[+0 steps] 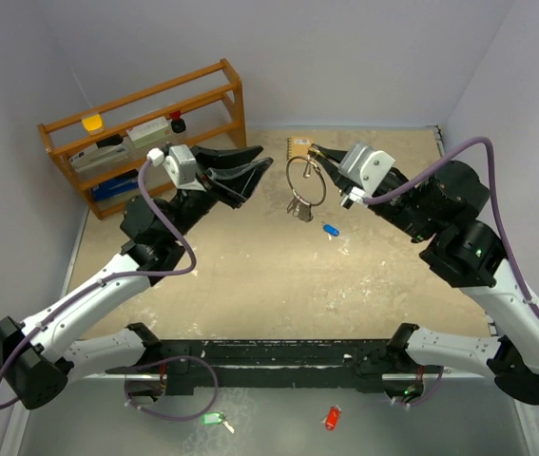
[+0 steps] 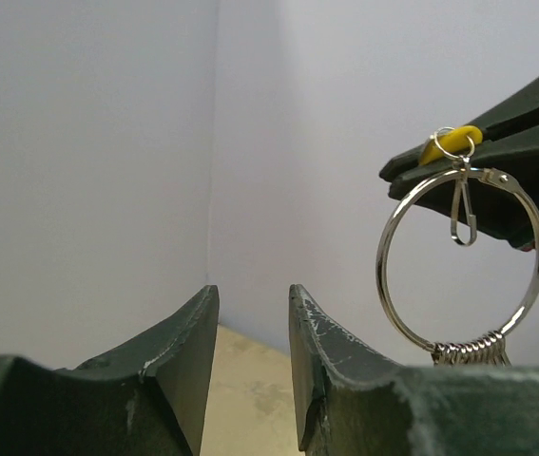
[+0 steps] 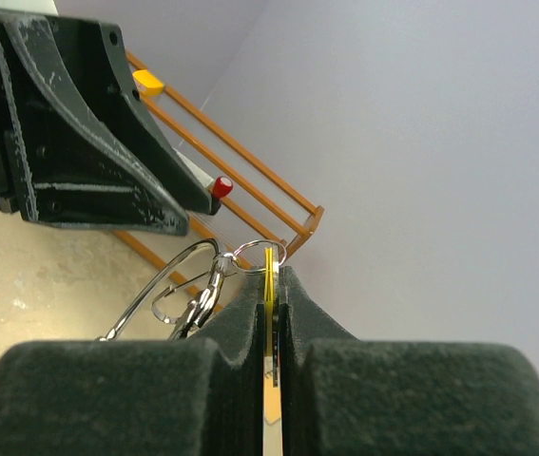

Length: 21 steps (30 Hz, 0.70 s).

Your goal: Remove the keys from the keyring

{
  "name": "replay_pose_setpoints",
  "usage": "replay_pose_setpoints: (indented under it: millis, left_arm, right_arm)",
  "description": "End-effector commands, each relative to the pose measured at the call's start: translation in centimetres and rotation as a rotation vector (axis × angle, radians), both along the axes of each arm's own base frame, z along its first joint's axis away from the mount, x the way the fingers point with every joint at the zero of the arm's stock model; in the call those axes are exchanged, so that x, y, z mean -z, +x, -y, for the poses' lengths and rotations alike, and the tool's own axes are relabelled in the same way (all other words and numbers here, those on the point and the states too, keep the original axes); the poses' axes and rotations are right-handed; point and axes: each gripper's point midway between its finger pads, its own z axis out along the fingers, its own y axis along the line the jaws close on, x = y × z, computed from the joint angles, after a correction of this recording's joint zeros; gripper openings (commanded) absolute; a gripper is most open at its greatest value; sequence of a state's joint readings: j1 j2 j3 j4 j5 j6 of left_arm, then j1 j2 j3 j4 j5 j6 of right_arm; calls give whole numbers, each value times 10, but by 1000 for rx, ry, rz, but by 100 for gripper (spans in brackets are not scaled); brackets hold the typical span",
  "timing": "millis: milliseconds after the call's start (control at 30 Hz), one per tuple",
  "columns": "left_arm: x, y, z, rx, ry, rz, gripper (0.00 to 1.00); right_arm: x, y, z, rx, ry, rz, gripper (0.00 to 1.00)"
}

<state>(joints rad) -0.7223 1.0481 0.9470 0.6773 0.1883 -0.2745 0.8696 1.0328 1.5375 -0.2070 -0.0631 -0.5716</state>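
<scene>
The keyring [image 1: 288,178] hangs in the air over the far middle of the table, with silver keys [image 1: 298,207] bunched at its bottom. My right gripper [image 1: 315,150] is shut on a yellow tag [image 3: 269,275] that joins the ring by a small split ring and clip. In the left wrist view the keyring [image 2: 380,274] hangs at the right, under the yellow tag [image 2: 440,147]. My left gripper [image 1: 263,159] is level with the ring and just left of it, apart from it. Its fingers [image 2: 321,332] stand apart with nothing between them. A blue key [image 1: 332,229] lies on the table below the ring.
A wooden rack [image 1: 145,123] with small items stands at the back left. A tan spiral notebook sits behind the ring. A green tag [image 1: 213,418] and a red tag [image 1: 332,417] lie near the front edge, by the arm bases.
</scene>
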Motion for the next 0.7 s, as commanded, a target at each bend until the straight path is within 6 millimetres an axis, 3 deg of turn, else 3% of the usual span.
replay_pose_setpoints:
  millis: [0,267,400,533,667]
  left_arm:
    - [-20,-27,10,158,-80,94,30]
    - [-33,-42,14,253,-135,133,10]
    - [-30,-45,15,267,-146,120,0]
    - [-25,-46,15,274,-159,90,0]
    - [-25,-59,24,349,-172,88,0]
  right_arm:
    - [-26,-3,7,14,72,67,0]
    - [-19,5,6,46,57,68,0]
    - [-16,10,6,68,51,71,0]
    - [-14,13,6,77,50,75,0]
    - [-15,13,5,75,52,78,0]
